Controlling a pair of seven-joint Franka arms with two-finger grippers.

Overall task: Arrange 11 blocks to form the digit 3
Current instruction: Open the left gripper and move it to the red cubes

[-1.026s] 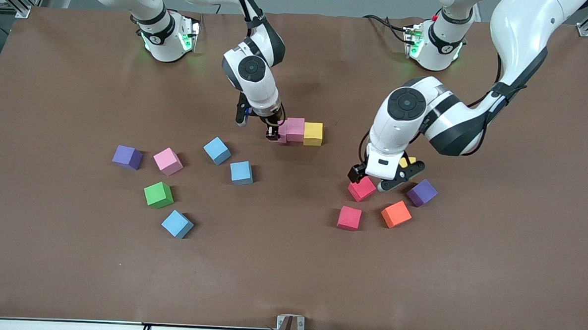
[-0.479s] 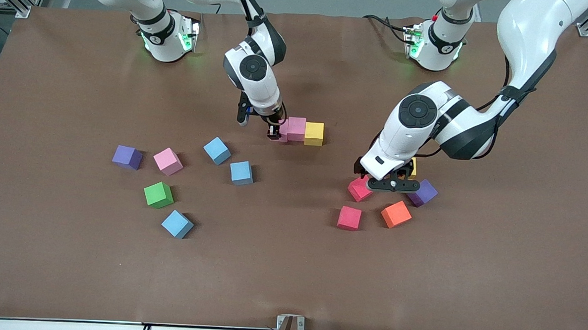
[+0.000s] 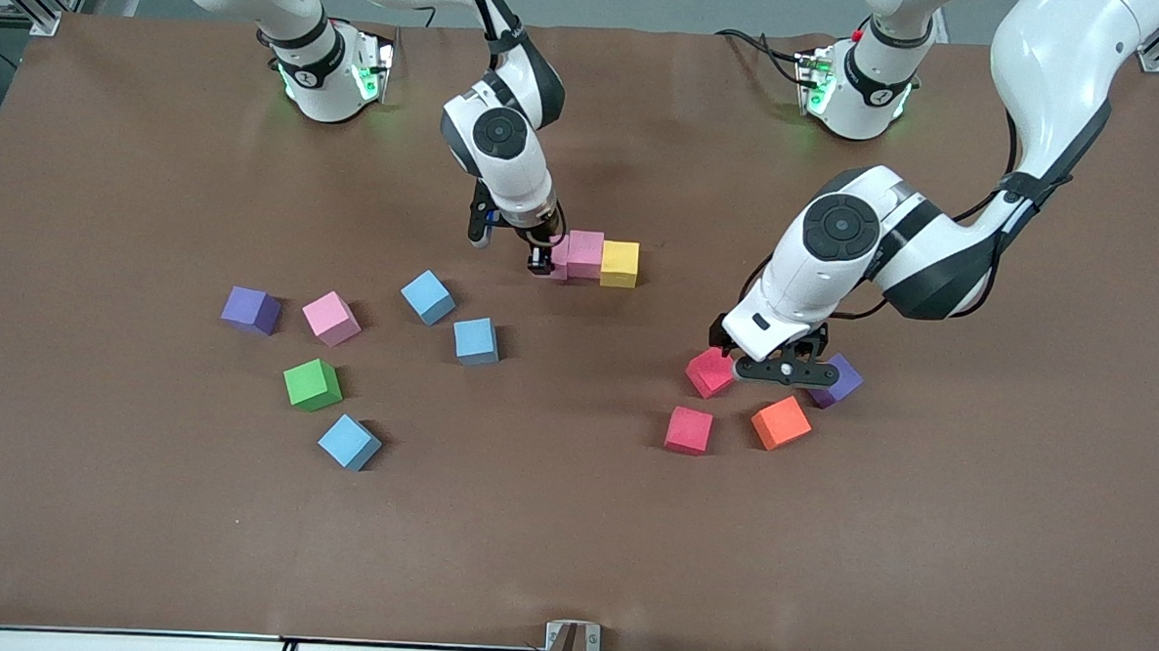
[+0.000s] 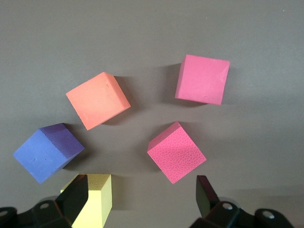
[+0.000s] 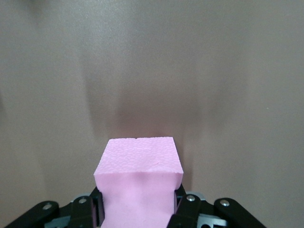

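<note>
Three blue blocks (image 3: 427,296), two purple, two red (image 3: 688,430), one green and one orange lie loose on the surface (image 3: 570,540) in the front view, with a pink-and-yellow row (image 3: 602,258) toward the bases. The left wrist view shows the left gripper (image 4: 142,197) spread wide over a red block (image 4: 176,152), a yellow block (image 4: 99,202) by one finger. The right wrist view shows the right gripper (image 5: 137,209) clamped on a pink block (image 5: 138,183).

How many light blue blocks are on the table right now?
3: two light blue blocks sit side by side toward the right arm's end; the third lies nearer the front camera, beside the green block. None appears hidden.
</note>
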